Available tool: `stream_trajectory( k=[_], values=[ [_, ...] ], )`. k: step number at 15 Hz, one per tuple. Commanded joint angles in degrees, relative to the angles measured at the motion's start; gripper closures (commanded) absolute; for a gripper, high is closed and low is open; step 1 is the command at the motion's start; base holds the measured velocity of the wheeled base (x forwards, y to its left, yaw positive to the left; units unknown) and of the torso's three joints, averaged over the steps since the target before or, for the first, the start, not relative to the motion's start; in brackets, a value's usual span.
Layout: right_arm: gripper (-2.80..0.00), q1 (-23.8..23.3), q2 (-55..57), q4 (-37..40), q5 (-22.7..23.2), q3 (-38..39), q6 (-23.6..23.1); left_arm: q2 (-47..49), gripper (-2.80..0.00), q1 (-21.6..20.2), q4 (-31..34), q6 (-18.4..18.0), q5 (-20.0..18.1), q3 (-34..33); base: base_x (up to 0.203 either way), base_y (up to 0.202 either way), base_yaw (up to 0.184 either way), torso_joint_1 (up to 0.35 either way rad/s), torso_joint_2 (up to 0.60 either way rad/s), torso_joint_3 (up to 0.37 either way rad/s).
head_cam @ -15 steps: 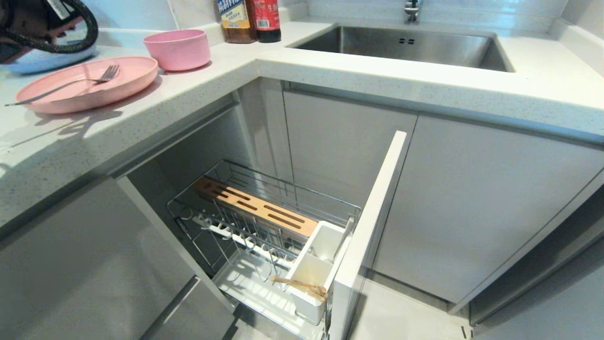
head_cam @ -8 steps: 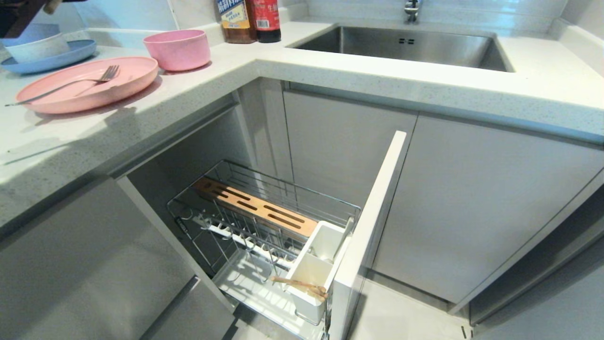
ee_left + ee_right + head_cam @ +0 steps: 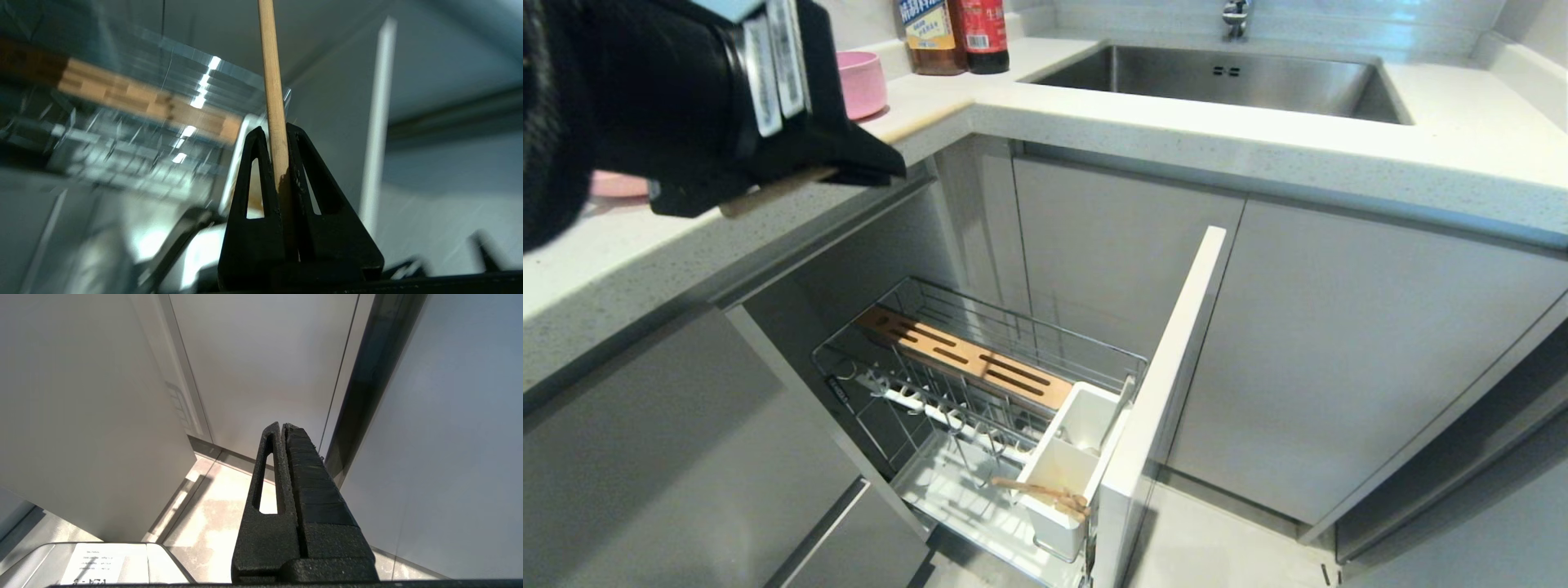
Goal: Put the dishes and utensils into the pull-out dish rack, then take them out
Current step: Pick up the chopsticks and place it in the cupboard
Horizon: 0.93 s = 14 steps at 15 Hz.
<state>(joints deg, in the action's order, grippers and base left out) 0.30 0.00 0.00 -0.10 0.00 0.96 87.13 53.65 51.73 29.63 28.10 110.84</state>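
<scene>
My left gripper hovers over the counter edge at the upper left, shut on a light wooden chopstick that sticks out past its fingertips. In the left wrist view the chopstick runs straight up between the closed fingers of the left gripper. Below, the pull-out dish rack stands pulled out, and another wooden chopstick leans in its white utensil cup. The arm covers most of the pink bowl and pink plate; the fork is hidden. My right gripper is parked and shut on nothing.
The rack's pale front panel stands edge-on to the right of the basket. A steel sink is set in the white counter, with two bottles at the back. Closed grey cabinet doors flank the opening.
The left arm has swung from the far upper-left corner down and right, into the foreground, with the chopstick in its grip. It now covers the plate, fork and blue dishes.
</scene>
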Motion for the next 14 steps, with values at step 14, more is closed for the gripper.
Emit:
stream_trajectory(
  k=[14],
  values=[
    [0.00, 0.0, 0.0, 0.0, 0.0, 0.1, 0.0, 14.1, 0.00, -0.4, 27.5, -15.1, -10.0, 0.0, 0.000, 0.000, 0.000, 0.000, 0.00, 0.000]
  ],
)
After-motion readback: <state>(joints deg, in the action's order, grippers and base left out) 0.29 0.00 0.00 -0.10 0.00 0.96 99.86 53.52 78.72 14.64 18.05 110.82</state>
